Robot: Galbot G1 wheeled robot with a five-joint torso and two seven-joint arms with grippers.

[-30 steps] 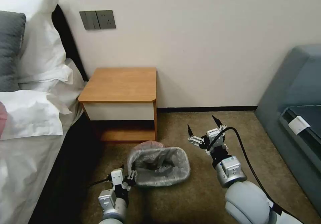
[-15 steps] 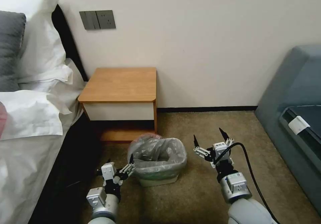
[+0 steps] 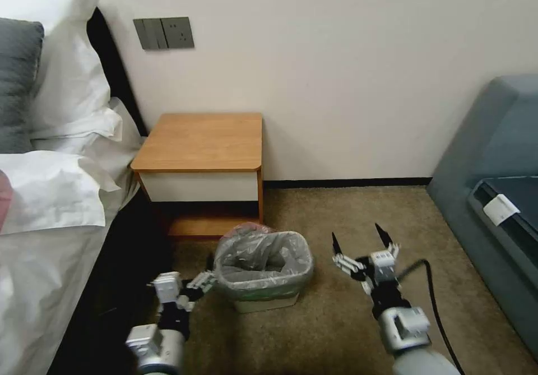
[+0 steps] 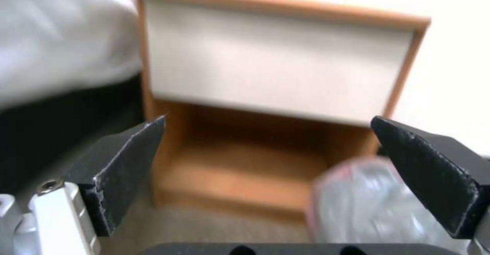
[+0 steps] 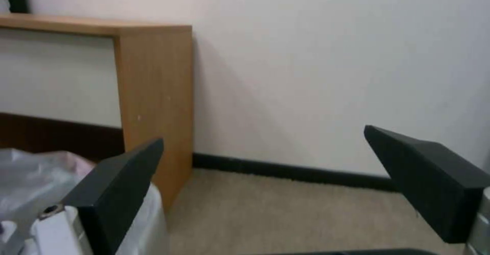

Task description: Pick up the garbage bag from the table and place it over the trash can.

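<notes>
I see the garbage bag (image 3: 263, 263) already draped over the trash can (image 3: 264, 303) on the carpet, in front of the nightstand (image 3: 202, 142). My left tool (image 3: 193, 285) hangs spread wide and empty just beside the bin; my right tool (image 3: 361, 246) gapes open, well apart. I judge the film light, soft, slippery and tearable, so I'd pinch its folded pinkish rim.

Brown carpet floor (image 3: 336, 218), trash can (image 3: 263, 303) and table (image 3: 202, 142) standing on it
</notes>
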